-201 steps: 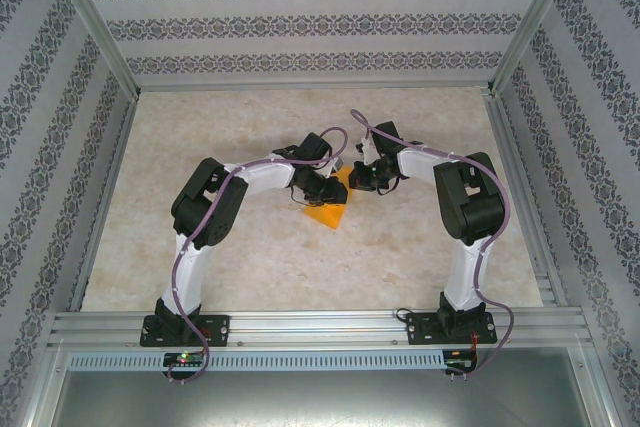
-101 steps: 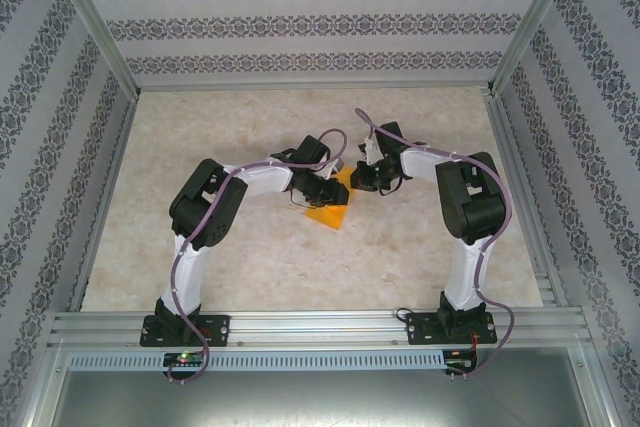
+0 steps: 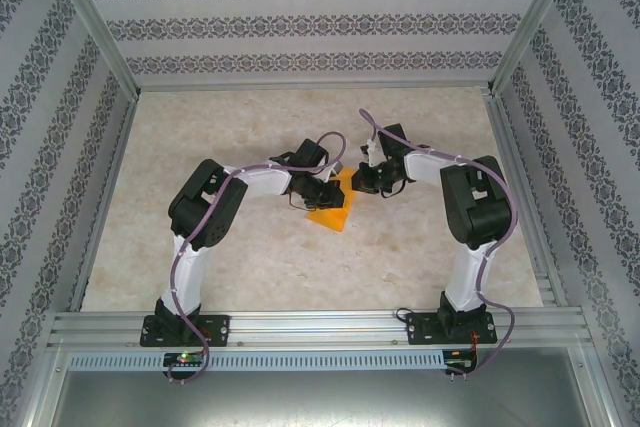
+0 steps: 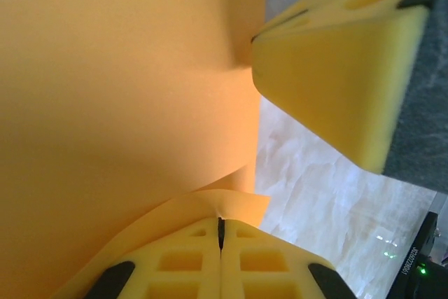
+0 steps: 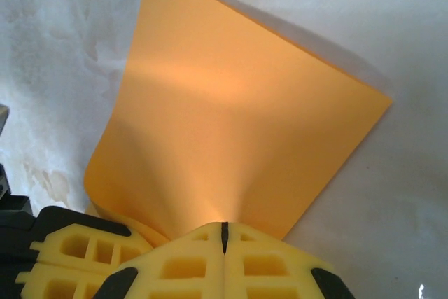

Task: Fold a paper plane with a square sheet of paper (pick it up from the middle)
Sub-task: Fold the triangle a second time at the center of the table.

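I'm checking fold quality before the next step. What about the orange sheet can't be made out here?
Left wrist: the square sheet of paper runs off the left and top edges and behind the left gripper; outline lost.
Right wrist: its near edge sits behind the right gripper, shut on it; pinch depth unclear.
Top external: the sheet is tiny and partly covered by both grippers; creases unreadable.

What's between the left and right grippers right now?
Just the square sheet of paper. The left gripper and right gripper each pinch its edge, per their wrist views; the top view shows nothing else between them.
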Robot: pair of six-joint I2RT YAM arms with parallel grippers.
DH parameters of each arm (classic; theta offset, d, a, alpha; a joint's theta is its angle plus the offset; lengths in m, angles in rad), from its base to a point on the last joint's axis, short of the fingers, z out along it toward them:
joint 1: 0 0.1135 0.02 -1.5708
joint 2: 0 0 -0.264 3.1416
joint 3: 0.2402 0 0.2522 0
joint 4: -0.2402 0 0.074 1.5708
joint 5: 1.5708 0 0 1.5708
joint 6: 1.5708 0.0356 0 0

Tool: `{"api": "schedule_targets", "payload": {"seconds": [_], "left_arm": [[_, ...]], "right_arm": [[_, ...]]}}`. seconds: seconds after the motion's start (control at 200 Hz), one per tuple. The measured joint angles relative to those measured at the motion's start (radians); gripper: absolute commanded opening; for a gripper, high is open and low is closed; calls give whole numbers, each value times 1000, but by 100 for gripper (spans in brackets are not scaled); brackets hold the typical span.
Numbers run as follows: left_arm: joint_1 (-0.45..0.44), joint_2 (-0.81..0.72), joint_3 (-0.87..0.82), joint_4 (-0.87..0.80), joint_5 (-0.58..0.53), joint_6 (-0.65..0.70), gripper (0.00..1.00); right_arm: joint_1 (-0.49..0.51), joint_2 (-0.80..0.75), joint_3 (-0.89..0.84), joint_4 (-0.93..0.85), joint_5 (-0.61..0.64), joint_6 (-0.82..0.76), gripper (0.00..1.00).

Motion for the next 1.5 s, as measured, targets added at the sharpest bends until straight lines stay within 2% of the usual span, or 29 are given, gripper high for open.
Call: {"api": "schedule_targets", "payload": {"seconds": [0.3, 0.699, 1.499], "left_arm": [[0, -1, -6, 13, 6, 0, 0], [0, -9, -34, 54, 21, 0, 0], [6, -13, -55, 108, 76, -57, 1]], "right_arm": [[18, -78, -78, 16, -59, 49, 1], [47, -84, -136, 48, -77, 78, 0], [53, -52, -117, 5, -15, 62, 0]]}}
